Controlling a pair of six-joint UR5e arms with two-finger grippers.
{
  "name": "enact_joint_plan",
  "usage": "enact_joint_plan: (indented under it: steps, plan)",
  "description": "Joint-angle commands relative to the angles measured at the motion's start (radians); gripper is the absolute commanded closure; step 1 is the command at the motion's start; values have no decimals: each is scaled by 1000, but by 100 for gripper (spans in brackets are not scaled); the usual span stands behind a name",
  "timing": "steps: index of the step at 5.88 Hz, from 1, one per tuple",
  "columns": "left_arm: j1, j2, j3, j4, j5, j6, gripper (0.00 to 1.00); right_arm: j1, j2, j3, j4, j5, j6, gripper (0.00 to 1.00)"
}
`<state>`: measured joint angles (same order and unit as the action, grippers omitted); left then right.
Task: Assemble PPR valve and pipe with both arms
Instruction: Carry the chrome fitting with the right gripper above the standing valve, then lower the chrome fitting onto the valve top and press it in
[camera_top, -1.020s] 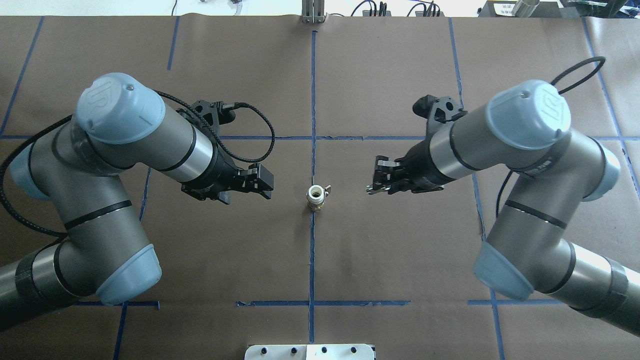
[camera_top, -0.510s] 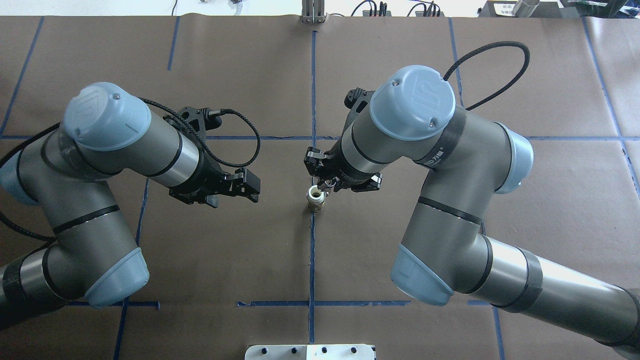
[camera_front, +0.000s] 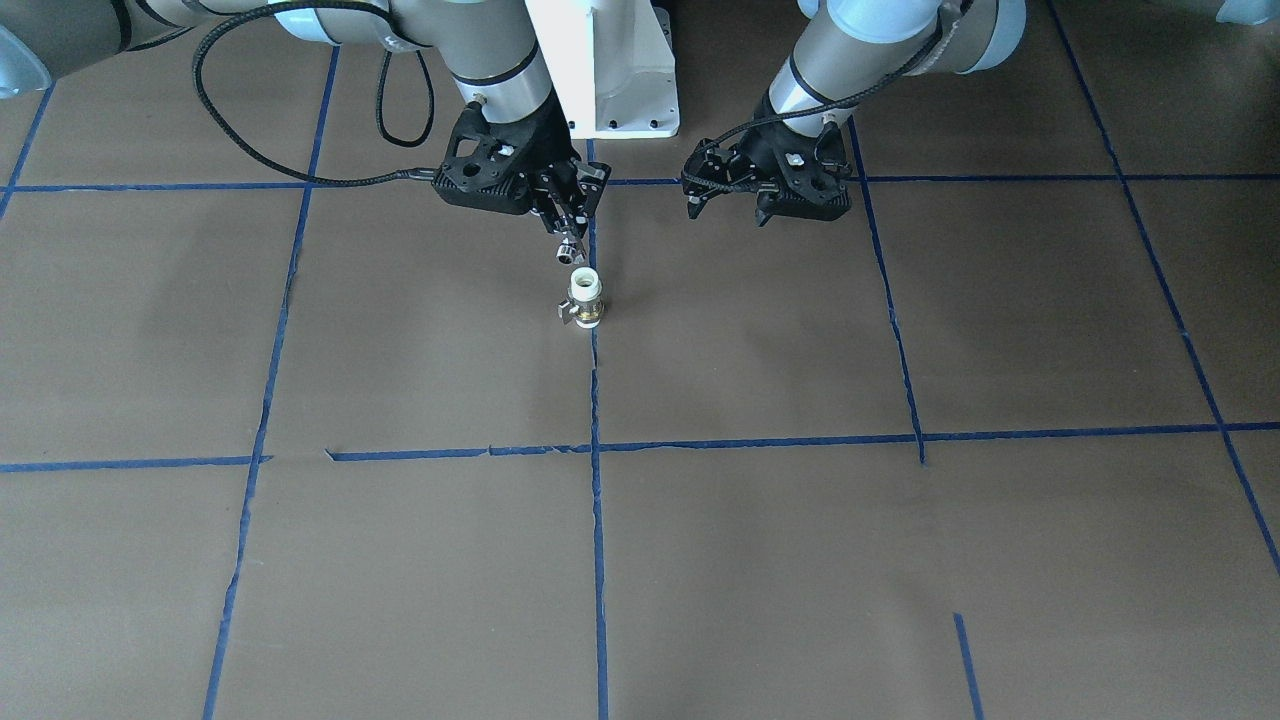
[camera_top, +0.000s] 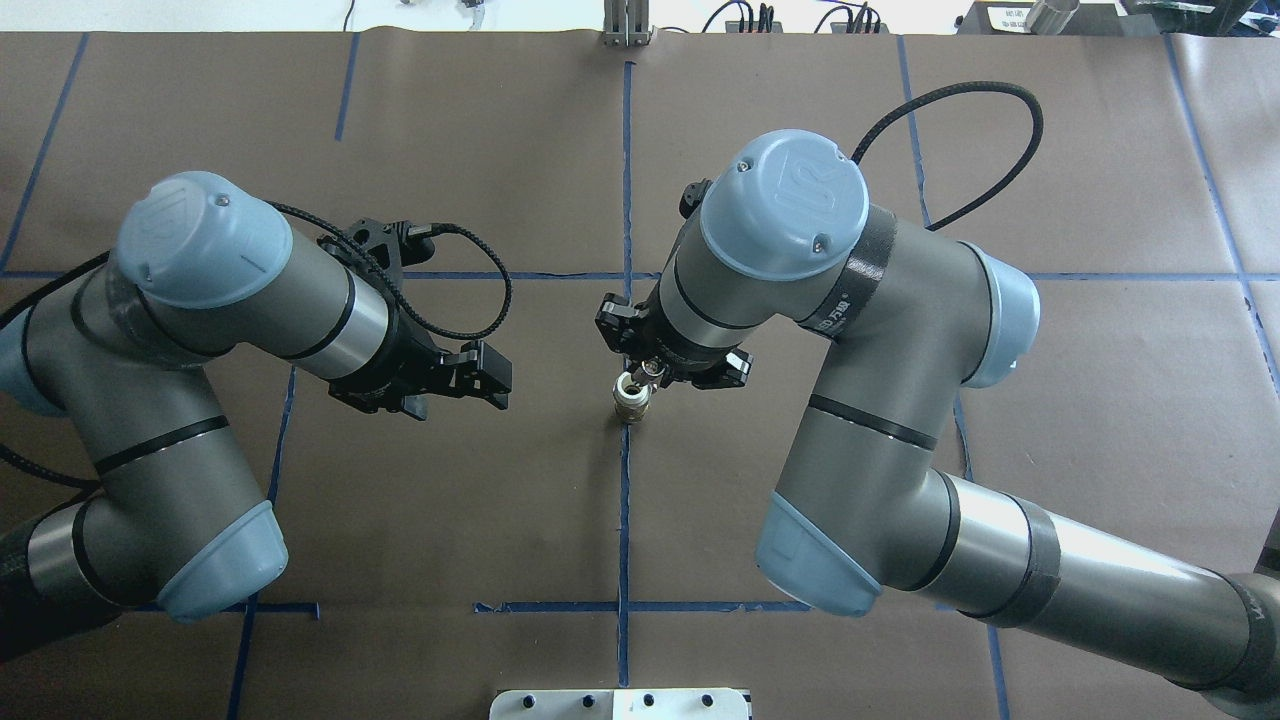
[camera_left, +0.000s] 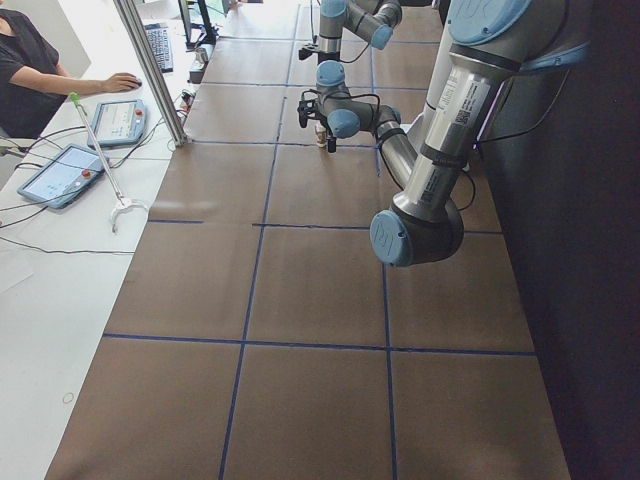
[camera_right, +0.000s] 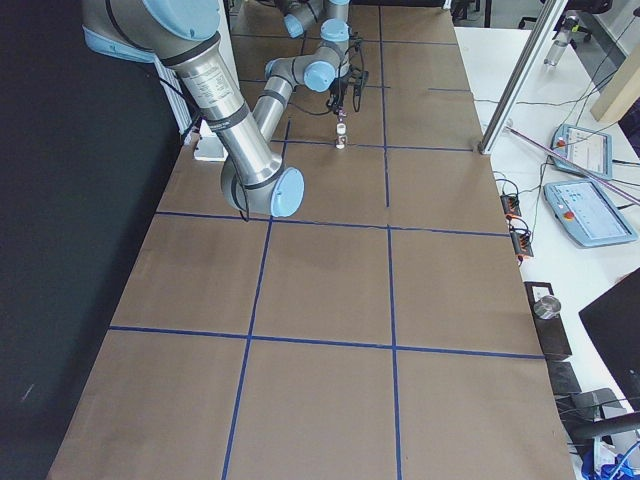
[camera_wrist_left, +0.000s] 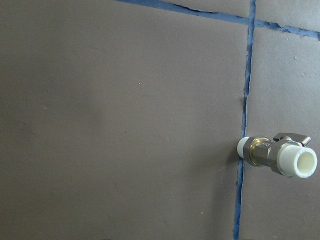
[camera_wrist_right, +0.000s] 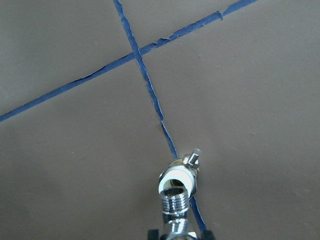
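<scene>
Off at the left, the left claw (camera_top: 492, 376) hangs above the table with its jaws parted and nothing between them. It has drawn back a little over the last second, so the PPR valve (camera_top: 630, 402) lies well apart from its fingertips, straight out ahead of them. Its arm is folded, the forearm level and the wrist aimed at the table's middle.

The valve stands upright on the blue tape line (camera_top: 624, 500), white mouth up, its small lever sticking out sideways.

Directly above it now is the right claw (camera_top: 646, 372), which a second ago was far out to the valve's right. Its arm has swung in across the table, wrist turned downward. This claw is closed on the pipe (camera_wrist_right: 176, 206), whose threaded end pokes out below the fingertips and sits just over the valve's open mouth. From the front a sliver of gap seems to remain, so the two look lined up but not yet joined.

I judge that insertion is the step in hand, and with the left claw holding nothing, the valve is unbraced against any push
</scene>
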<state>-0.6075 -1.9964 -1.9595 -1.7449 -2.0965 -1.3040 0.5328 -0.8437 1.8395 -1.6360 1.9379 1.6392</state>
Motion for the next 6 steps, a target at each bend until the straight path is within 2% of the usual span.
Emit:
enact_joint_plan:
  steps: [1,6]
  plan:
    - [0,7,-2,1,1,0,10,-7,46,-72,1,-22,5,100]
    - [3,7,-4,1,1,-1,10,-19,44,-80,-21,-27,14,100]
